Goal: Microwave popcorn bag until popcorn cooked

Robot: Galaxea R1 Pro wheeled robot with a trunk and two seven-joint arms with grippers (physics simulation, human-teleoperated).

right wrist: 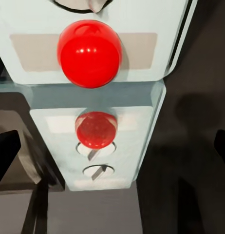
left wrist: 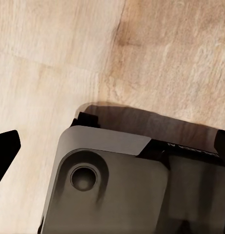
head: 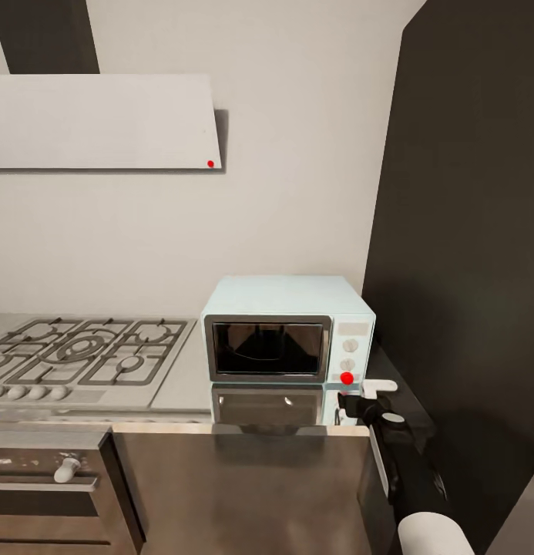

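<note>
Right hand [head: 357, 402] at microwave [head: 286, 327] panel, bag perhaps inside.

Right gripper [head: 369, 389] extended forward, its fingers spread apart

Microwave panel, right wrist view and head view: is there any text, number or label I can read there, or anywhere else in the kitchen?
No readable text in these pictures.
Microwave side panel: pale blank strip behind the red light, no letters on it.
Two white knobs: no numbers or marks legible around them.
Stove knobs and oven front below: nothing legible.
Wall cabinet: only a small red dot, no writing.
</note>
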